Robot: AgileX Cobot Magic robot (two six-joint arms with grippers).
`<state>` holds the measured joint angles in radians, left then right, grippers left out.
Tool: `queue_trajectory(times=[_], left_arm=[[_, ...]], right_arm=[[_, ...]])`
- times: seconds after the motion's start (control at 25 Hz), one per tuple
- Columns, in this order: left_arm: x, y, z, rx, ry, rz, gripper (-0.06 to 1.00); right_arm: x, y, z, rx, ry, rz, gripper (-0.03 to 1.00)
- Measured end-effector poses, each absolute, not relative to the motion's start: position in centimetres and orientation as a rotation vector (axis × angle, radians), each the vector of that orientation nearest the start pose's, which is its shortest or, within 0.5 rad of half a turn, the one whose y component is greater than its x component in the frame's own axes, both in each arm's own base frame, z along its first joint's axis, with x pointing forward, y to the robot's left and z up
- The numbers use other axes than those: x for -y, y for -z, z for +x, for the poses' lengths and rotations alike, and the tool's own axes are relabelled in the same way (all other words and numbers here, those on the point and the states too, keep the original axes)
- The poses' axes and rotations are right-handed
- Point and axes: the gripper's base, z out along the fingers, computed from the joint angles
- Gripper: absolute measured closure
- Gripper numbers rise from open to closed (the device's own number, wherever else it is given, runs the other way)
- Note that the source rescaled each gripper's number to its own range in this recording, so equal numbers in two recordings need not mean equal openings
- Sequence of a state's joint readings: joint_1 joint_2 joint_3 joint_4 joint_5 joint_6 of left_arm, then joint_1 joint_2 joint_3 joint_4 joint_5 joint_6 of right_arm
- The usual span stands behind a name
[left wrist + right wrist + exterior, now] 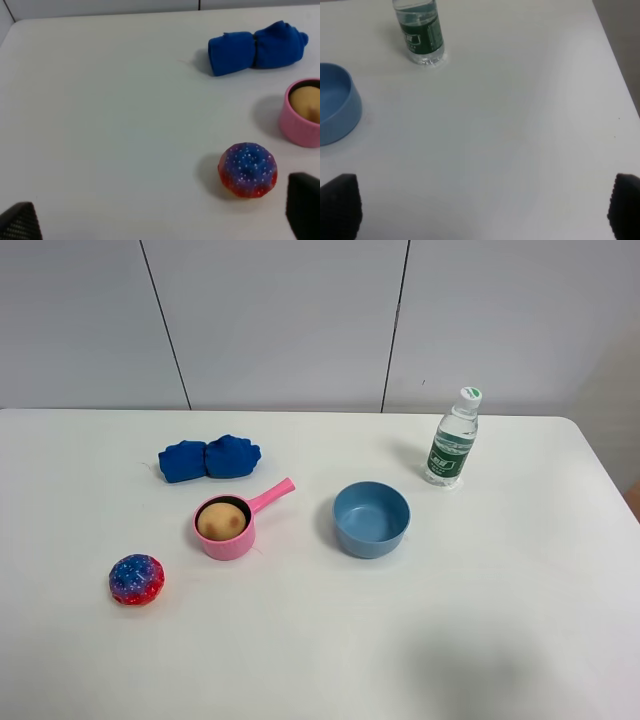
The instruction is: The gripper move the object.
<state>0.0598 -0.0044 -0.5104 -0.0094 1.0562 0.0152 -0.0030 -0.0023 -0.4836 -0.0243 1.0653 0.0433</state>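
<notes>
The tan-orange peach-like ball [222,520] sits inside a small pink saucepan [228,541] left of the table's middle. In the left wrist view the ball [306,101] shows at the edge inside the pink pan [298,128]. Neither arm shows in the exterior high view. My left gripper [160,220] is open and empty, with only its black fingertips [20,224] in view, well short of the pan. My right gripper [480,207] is open and empty over bare table on the right side, with its fingertips [340,205] wide apart.
A red-and-blue speckled ball [136,579] lies near the front left and shows in the left wrist view [248,170]. A blue cloth [208,458] lies behind the pan. A blue bowl [371,519] stands mid-table and a water bottle [452,440] at the back right.
</notes>
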Motion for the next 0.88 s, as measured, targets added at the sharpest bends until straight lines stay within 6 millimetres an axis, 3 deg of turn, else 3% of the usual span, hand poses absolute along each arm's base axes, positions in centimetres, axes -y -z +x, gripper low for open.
queue_trajectory(times=[0.88], left_arm=[[0.11,-28.05,-0.66,-2.025,-0.036,-0.045,-0.06]], right_arm=[[0.25,-27.23,-0.36,-2.062,0.012,0.05,-0.03]])
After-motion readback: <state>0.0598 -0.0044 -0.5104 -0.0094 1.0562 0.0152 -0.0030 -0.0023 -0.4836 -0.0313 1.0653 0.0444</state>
